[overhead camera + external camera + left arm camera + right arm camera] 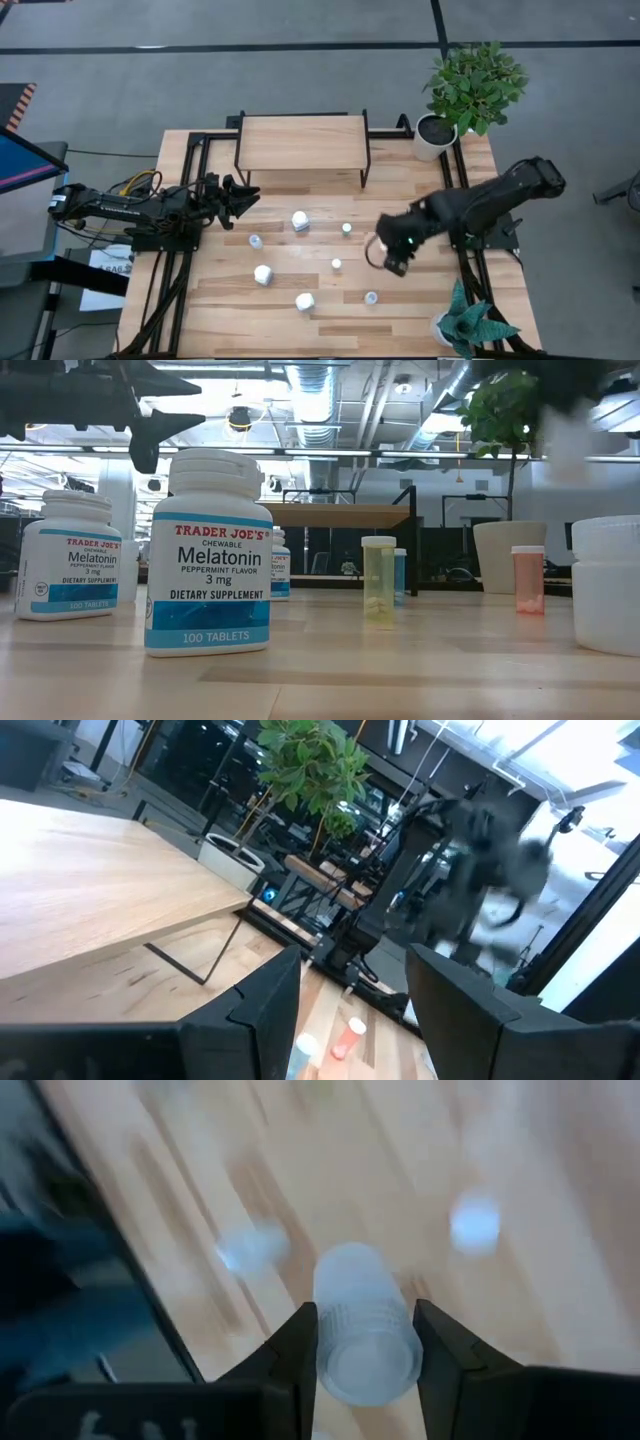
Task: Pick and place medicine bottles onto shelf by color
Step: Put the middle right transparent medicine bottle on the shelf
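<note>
1. Now a small pale bottle (366, 1342) is clamped in the right hand (392, 262) (above the counter (330, 310)).
2. Left hand (238, 196) is parted, empty, beside the shelf (302, 142).
3. Slip risk: smooth cap, fast swing.

Even overhead light, soft shadows, bright ceiling glare in low view, right wrist view heavily motion-blurred

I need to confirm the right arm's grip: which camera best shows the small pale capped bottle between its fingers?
The right wrist view: the small pale capped bottle sits between the right gripper's dark fingers, filling the gap. From above, the gripper mostly hides it. The low and left wrist views don't show it clearly.
</note>
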